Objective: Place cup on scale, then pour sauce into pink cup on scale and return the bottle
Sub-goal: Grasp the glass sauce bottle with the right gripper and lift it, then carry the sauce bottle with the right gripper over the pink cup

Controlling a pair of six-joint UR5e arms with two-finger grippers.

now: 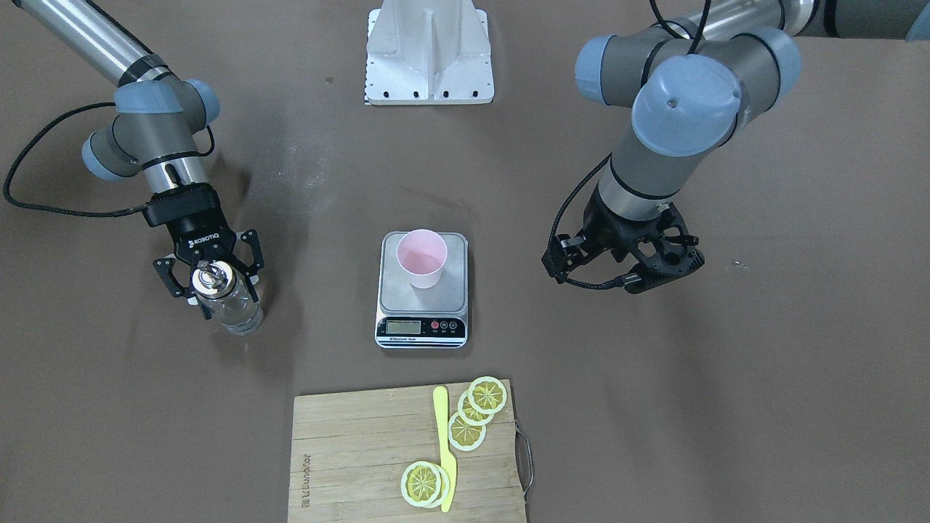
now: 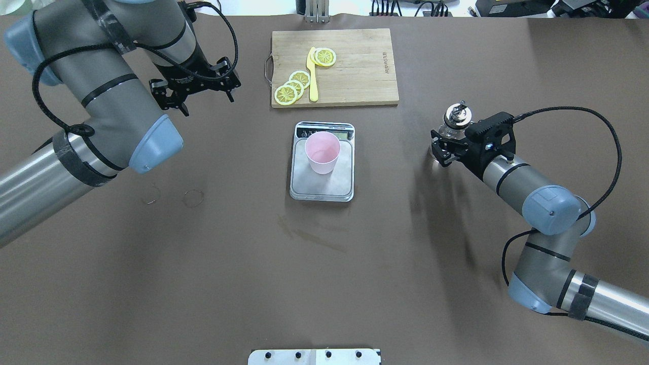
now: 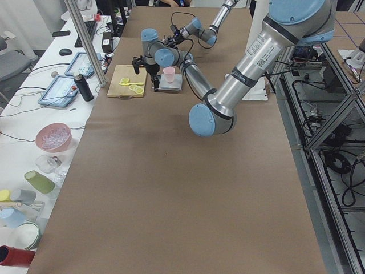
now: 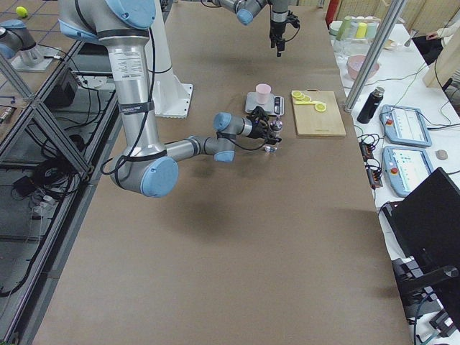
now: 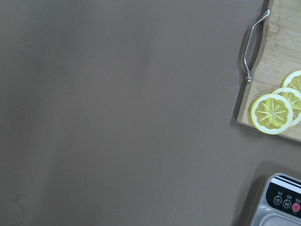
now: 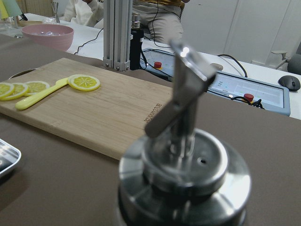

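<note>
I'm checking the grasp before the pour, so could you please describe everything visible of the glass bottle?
The bottle is small and made of clear glass, with a shiny metal pourer cap whose spout sticks up at a slant. It stands roughly upright, apart from the scale, on the robot's right side. The right gripper grips its body from both sides. Whether its base touches the table is unclear.

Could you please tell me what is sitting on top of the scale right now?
The pink cup stands upright on the scale, and nothing else is on its platform. The patch of platform under the cup's base is covered.
</note>
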